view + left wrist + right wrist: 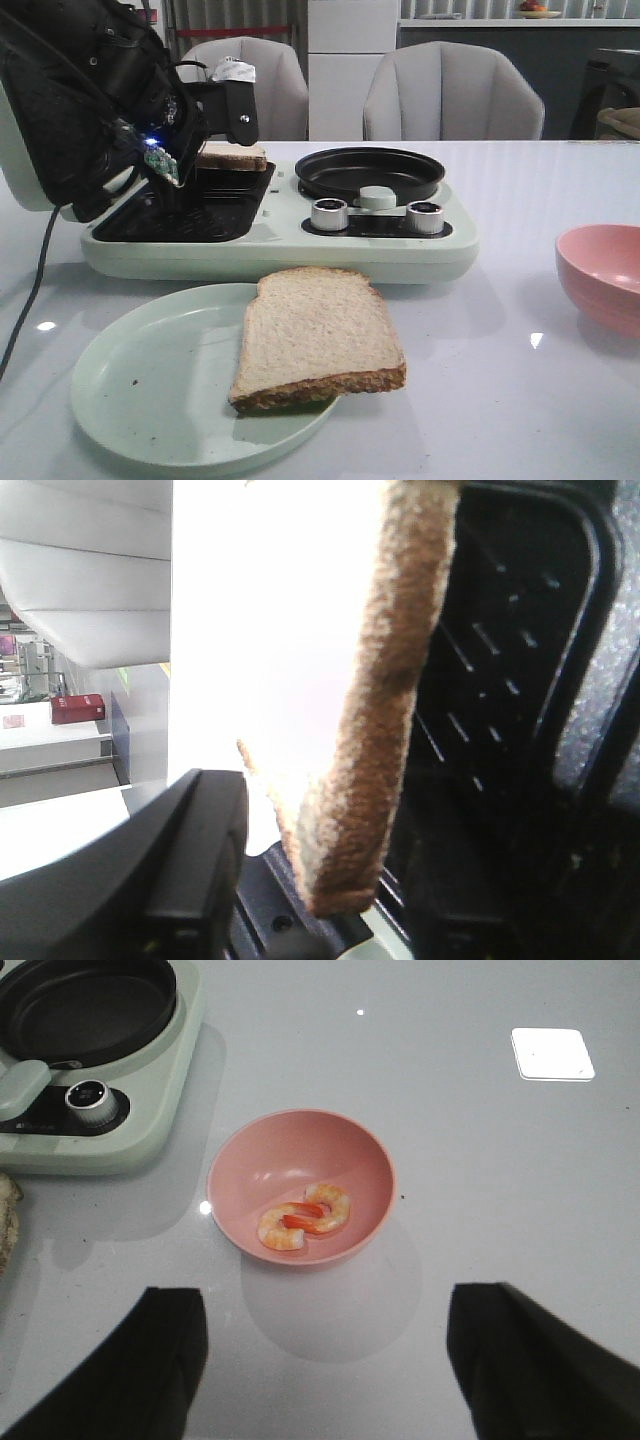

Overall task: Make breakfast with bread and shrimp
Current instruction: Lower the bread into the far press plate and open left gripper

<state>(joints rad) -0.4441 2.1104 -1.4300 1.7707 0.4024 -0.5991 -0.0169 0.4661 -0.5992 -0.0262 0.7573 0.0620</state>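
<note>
While the left gripper (pixel 205 135) lets go of one bread slice (pixel 232 156) at the grill plate (pixel 190 215), the shrimp (pixel 305 1218) lies in the pink bowl (pixel 300 1155) straight ahead of the spread, empty right gripper (pixel 325 1360), the nearer one.

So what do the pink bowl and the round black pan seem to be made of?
The pink bowl looks like matte plastic or melamine: even colour, soft highlights, thin rim. The round black pan seems to be metal with a dark non-stick coating and a dull sheen, though this cannot be confirmed.
</note>
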